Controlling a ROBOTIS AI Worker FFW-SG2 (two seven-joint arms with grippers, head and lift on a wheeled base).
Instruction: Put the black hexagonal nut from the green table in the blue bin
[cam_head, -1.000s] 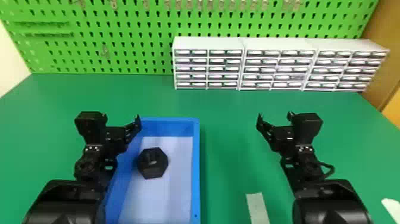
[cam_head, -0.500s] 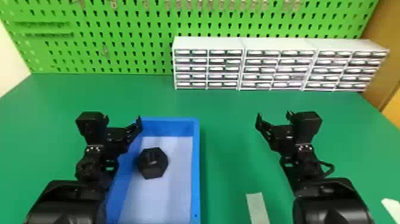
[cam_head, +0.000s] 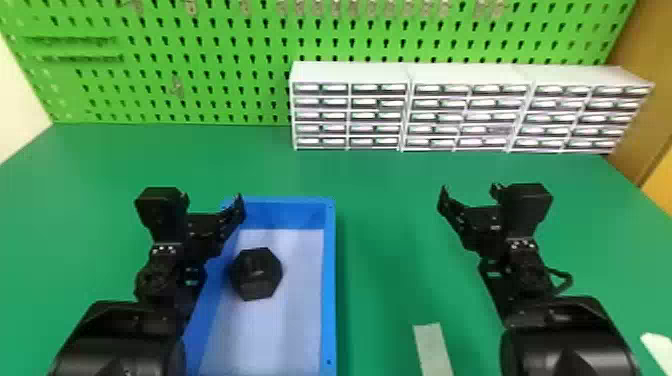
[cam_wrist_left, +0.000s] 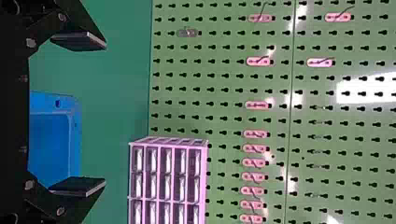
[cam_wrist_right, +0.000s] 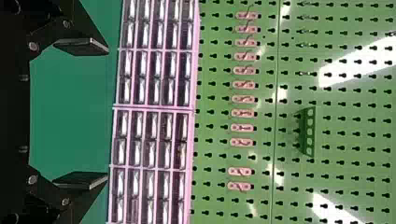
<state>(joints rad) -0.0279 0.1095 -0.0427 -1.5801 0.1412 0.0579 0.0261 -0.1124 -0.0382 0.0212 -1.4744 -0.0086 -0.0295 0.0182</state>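
- Can see the black hexagonal nut (cam_head: 257, 274) inside the blue bin (cam_head: 328, 300), nearer the left wall.
- Have the left gripper (cam_head: 212, 200) beside the bin's far left corner, fingers spread, released.
- Have the right gripper (cam_head: 470, 192) over the green table (cam_head: 390, 225), right of the bin, likewise released.
- Can see white drawer units (cam_head: 350, 117) by the pegboard (cam_head: 225, 75).

Blue bin (cam_head: 328, 280) partly beyond the head view's bottom edge and partly behind the left arm (cam_head: 120, 332).
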